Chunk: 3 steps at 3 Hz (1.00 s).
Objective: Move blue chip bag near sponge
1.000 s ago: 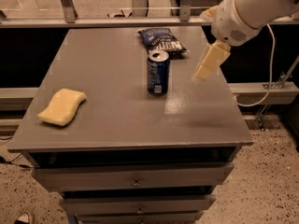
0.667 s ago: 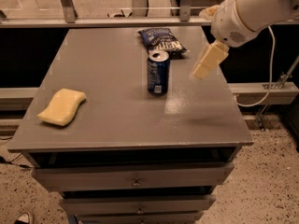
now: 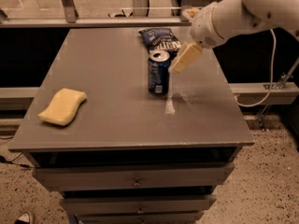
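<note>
The blue chip bag [image 3: 160,38] lies flat at the far middle of the grey table [image 3: 107,111], partly behind the upright blue soda can [image 3: 158,72]. The pale yellow sponge [image 3: 62,106] lies near the table's front left edge, far from the bag. My gripper [image 3: 185,58] hangs from the white arm, above the table just right of the can's top and in front of the bag's right end. It holds nothing that I can see.
The soda can stands between the bag and the table's front. A railing and glass panels run behind the table. Drawers sit under the tabletop. A cable hangs at the right side.
The arm and gripper have moved left, from right of the can to close beside its top and nearer the chip bag. Bag, can and sponge have not moved.
</note>
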Motion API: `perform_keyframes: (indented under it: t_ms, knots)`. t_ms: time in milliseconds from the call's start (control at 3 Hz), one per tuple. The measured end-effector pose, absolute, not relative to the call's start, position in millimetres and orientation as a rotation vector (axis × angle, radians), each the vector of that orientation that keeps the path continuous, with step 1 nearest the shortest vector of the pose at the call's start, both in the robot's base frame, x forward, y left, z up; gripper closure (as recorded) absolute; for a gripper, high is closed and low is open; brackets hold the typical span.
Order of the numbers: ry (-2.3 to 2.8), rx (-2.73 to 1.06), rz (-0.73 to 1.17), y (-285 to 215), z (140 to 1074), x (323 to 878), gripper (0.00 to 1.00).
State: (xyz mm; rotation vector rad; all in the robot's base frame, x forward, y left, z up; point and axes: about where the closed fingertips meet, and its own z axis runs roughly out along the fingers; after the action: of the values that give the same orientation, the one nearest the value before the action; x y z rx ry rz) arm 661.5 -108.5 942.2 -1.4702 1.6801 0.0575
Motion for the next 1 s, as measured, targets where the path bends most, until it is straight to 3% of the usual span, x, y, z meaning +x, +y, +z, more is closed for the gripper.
perform_keyframes:
  t_ms: [1000]
  knots:
    - [1.605, -1.453, 0.068, -84.4, 899.7, 740.9, 0.0]
